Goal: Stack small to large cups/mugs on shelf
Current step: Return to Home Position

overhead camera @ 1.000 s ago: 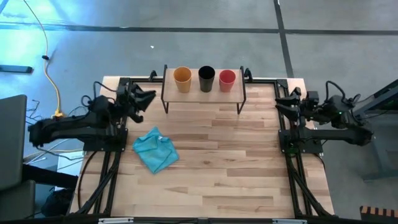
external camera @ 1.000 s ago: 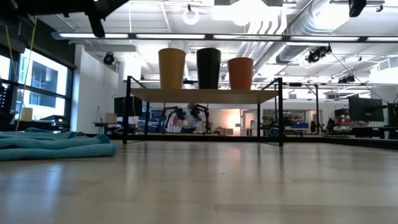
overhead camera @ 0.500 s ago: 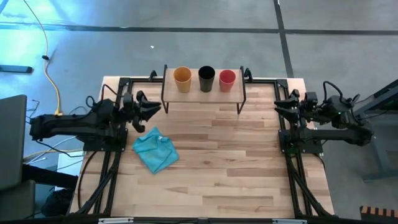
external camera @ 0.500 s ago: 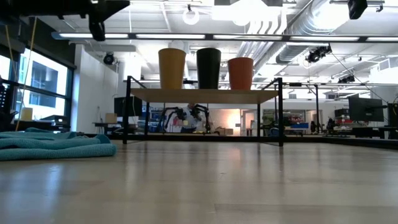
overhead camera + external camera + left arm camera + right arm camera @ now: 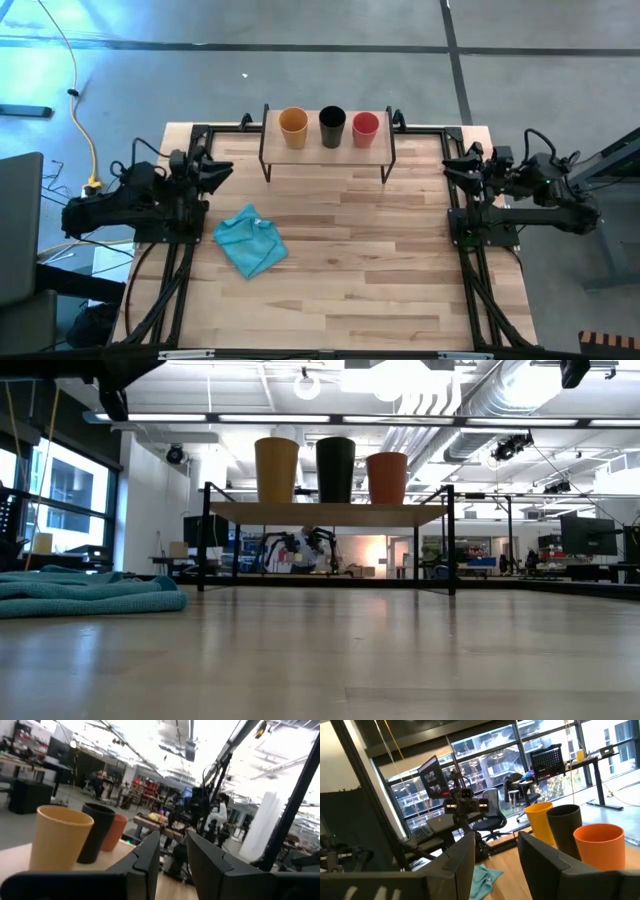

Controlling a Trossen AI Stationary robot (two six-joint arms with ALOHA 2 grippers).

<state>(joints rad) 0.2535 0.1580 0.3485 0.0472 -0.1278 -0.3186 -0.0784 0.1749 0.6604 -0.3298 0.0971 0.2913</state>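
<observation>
The bare wooden table point(image 5: 350, 270) lies nearest me. Partway across it, toward the left arm's side, a crumpled light blue cloth point(image 5: 250, 241) lies flat on the wood. Past the cloth the two arms sit drawn in at opposite edges. The left gripper point(image 5: 222, 167) hangs above the table's left edge with its jaws a little apart and nothing between them. The right gripper point(image 5: 449, 165) hangs above the right edge, its jaws likewise parted and empty. Both are well away from the cups.

At the far edge stands the shelf point(image 5: 330, 513), a light-wood board on thin black legs. Three cups stand upright on it in one row, mouths up, just beside one another and not nested. The yellow cup point(image 5: 293, 127) is on the left arm's side, the black cup point(image 5: 332, 126) is in the middle, and the red cup point(image 5: 365, 128) is on the right arm's side. Behind the shelf the room opens out, with desks, monitors and tall windows.
</observation>
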